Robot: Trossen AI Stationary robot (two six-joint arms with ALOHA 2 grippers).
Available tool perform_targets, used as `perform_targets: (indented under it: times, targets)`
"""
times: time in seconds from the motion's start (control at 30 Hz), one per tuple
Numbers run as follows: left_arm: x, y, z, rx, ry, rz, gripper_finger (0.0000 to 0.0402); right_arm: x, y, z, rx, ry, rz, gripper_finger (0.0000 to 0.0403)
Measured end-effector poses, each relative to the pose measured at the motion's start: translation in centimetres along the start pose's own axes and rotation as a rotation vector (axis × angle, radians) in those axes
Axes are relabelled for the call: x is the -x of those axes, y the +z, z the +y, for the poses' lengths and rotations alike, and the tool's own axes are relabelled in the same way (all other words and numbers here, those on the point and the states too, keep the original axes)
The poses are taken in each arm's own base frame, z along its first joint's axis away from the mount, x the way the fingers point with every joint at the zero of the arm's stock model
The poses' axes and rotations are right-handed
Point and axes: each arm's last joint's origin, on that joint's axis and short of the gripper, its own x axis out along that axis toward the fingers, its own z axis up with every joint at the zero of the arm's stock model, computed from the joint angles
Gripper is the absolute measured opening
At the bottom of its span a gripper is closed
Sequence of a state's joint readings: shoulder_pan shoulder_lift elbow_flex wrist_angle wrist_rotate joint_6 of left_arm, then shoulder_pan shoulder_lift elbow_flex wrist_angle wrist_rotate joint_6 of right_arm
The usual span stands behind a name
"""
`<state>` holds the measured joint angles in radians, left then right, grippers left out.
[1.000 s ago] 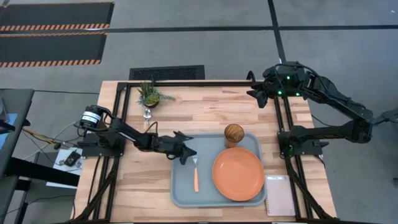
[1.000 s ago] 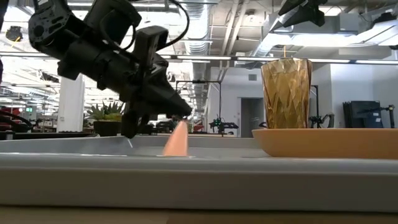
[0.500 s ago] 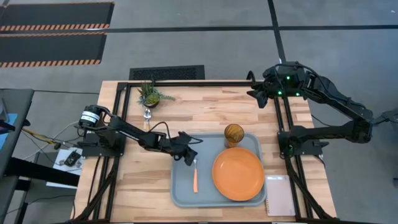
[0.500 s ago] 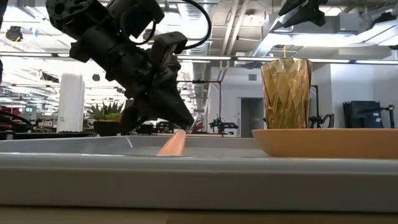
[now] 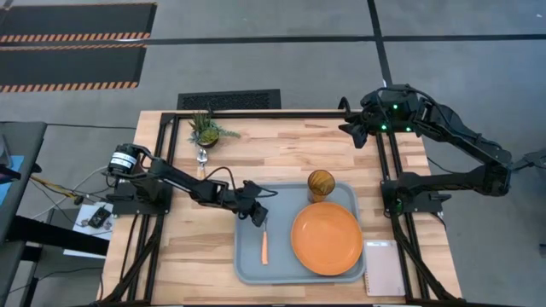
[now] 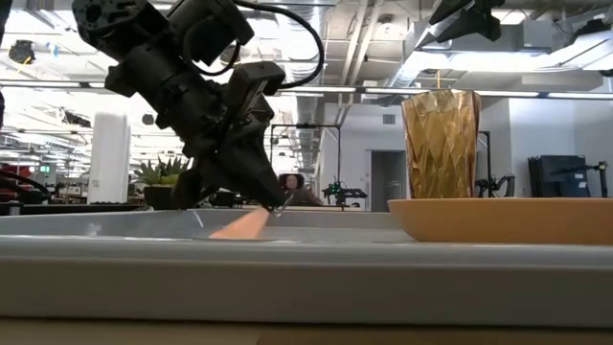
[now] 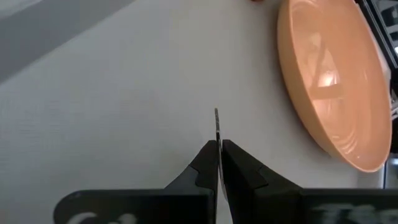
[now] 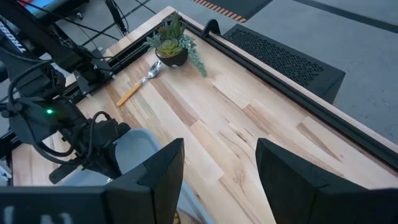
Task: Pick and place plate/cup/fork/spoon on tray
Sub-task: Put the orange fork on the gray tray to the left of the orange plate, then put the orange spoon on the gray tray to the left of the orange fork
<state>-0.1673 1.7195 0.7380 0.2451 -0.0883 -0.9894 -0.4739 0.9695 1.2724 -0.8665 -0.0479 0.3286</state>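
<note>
Wooden table (image 5: 281,153), tray (image 5: 247,264) near its front edge; left claw (image 5: 258,217) seemingly pinching fork (image 5: 264,243) there.

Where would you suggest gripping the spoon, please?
Grip the spoon by its orange handle, coming straight down from above. It lies flat on the bare table beside the plant, and the slim handle points away from the pot, giving claw room.

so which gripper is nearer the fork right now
Left. The left gripper is over the tray, its jaws shut on the tine end of the fork. The right gripper waits far off, raised above the table's far right edge, jaws open.
</note>
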Motion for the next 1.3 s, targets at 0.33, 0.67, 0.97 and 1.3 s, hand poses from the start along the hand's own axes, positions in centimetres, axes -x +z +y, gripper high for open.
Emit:
perform_targets:
  times: [0.33,0.67,0.97,1.3]
  targets:
    - [0.01,-0.11,0.29,0.022,0.044,-0.007,0.0042,0.0,0.0,0.01,-0.002,0.001,0.0,0.0221]
    - [-0.01,0.01,0.15,0.025,0.032,0.003,0.0078,0.0,0.0,0.01,-0.002,0.001,0.0,0.0221]
    - [-0.04,0.64,0.46,0.067,0.031,-0.005,0.0109,0.0,-0.01,0.01,-0.002,0.003,0.002,0.0221]
    - [0.2,0.86,0.35,0.105,0.022,-0.01,0.0154,0.0,-0.02,0.01,-0.002,0.003,0.002,0.0221]
